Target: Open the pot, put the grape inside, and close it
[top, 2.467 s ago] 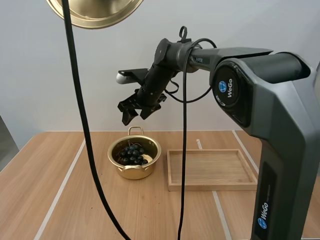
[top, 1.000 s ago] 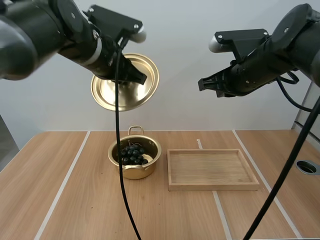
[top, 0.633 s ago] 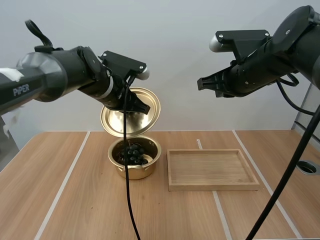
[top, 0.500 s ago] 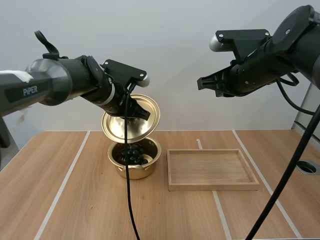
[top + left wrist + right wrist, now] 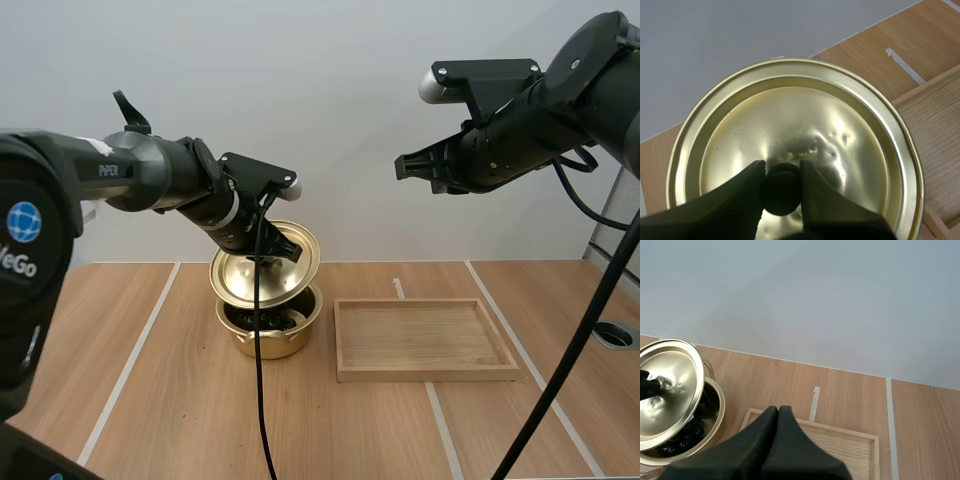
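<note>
The gold lid [image 5: 245, 285] hangs tilted just over the gold pot [image 5: 275, 340], covering most of its mouth. My left gripper [image 5: 272, 252] is shut on the lid's black knob [image 5: 782, 186]; its fingers [image 5: 747, 182] pinch the knob from both sides above the lid [image 5: 805, 125]. Dark grapes [image 5: 689, 433] lie inside the pot [image 5: 716, 405], showing under the raised edge of the lid [image 5: 667, 390]. My right gripper [image 5: 402, 168] hangs high above the tray, shut on nothing, its fingers one dark wedge [image 5: 778, 414].
A shallow wooden tray [image 5: 430, 375] lies right of the pot, also seen under my right gripper [image 5: 840, 450]. The wooden table [image 5: 150, 400] has bare room at the left and front.
My left gripper has brought the lid down from high above to just over the pot. The right arm has moved up and aside, and its gripper has shut.
</note>
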Robot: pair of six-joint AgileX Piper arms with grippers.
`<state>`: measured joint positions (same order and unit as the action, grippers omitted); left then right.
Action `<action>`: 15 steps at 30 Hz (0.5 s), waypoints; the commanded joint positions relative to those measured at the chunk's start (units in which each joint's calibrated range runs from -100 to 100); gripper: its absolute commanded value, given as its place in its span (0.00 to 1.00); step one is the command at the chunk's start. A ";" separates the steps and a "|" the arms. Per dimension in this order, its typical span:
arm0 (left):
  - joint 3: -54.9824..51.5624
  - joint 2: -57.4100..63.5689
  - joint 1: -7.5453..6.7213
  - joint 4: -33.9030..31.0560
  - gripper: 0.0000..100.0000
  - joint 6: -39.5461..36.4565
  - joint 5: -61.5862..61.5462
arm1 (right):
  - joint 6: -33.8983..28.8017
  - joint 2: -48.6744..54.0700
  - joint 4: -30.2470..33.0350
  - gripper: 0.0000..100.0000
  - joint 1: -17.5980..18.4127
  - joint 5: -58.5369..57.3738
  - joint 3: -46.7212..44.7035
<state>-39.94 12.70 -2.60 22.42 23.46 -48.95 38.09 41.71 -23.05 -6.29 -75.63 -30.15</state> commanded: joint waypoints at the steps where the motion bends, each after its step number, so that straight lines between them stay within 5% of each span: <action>1: -0.12 -1.33 -0.08 1.25 0.00 0.21 1.07 | 0.13 0.80 -0.22 0.00 -0.24 0.97 -0.22; 15: -0.12 -7.16 -0.08 1.25 0.00 1.66 1.87 | 0.24 0.80 -0.22 0.00 -0.24 0.97 -0.22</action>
<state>-40.08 6.00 -2.60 22.53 24.72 -48.69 38.09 41.71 -23.05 -6.29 -75.63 -30.15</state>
